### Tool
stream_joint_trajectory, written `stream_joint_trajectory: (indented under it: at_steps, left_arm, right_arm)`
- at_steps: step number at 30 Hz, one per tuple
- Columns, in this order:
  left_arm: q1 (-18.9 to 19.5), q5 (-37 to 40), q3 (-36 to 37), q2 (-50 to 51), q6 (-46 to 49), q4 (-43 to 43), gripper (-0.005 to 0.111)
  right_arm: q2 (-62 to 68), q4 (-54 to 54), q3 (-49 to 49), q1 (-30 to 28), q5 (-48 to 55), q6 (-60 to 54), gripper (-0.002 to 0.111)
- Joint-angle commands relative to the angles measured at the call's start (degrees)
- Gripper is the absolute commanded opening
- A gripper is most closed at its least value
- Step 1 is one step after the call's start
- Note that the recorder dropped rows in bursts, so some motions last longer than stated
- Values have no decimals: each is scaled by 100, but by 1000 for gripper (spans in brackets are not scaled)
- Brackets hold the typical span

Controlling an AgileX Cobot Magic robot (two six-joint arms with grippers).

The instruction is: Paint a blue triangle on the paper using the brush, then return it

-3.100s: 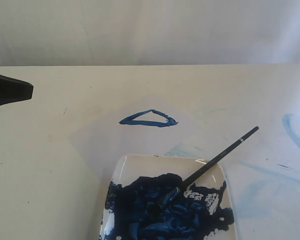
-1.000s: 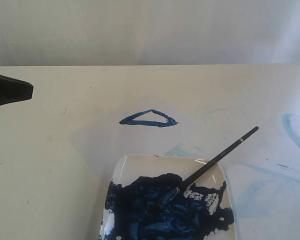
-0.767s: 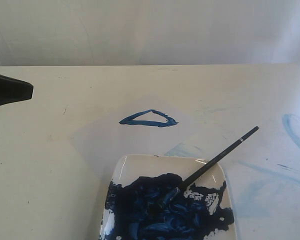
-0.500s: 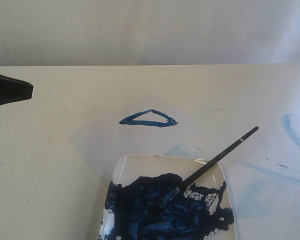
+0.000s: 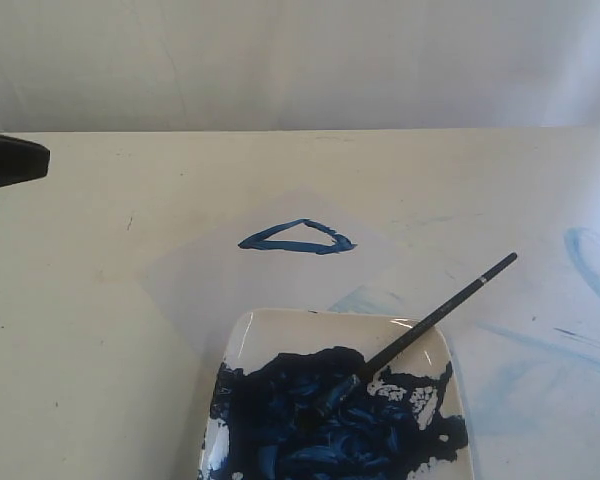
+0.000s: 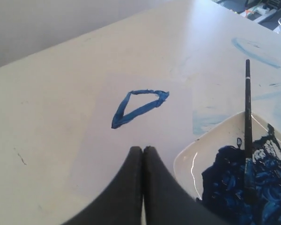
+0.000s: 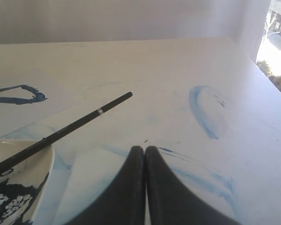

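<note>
The blue triangle [image 5: 297, 238] sits finished on the paper [image 5: 205, 280], a flat dark outline, wider than tall, about the middle of the worktop [image 5: 80, 330]. Just on the near side of the sheet is a white plate [image 5: 248, 335] loaded with thick dark-blue paint [image 5: 310, 425]. The brush [image 5: 435, 314] lies with its bristle end down in that paint, and its black handle leans over the plate's right rim, slanting away to the far right. Nothing has hold of it.

The left hand [image 6: 143, 150] is up over the left side of the worktop, well apart from the brush, fingers pressed together with nothing between them. The right hand [image 7: 144, 149] hangs over the right side, above some faint pale-blue smears [image 7: 203, 115]. Its fingers too are closed on nothing, and the brush's handle tip is a little way off from them.
</note>
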Motion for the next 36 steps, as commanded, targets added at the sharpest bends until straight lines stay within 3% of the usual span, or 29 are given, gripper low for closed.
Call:
stream_joint_trajectory:
  at_steps: [1, 13, 24, 30, 36]
  left_arm:
    - [-14, -104, 45, -648, -6, -73, 0]
    - [-14, -84, 45, -2419, -6, -73, 0]
    - [-14, -69, 45, -4642, -6, -73, 0]
    - [-14, -136, 1136, -5630, -6, -85, 0]
    - [-14, -1104, 2298, -5630, -6, -111, 0]
  right_arm:
    - [-29, -17, 5, 18, -82, -66, 0]
    - [-29, -17, 5, 18, -82, -66, 0]
    - [-29, -17, 5, 18, -82, -66, 0]
    - [-29, -17, 5, 18, -82, -66, 0]
    - [-29, -17, 5, 18, -72, -66, 0]
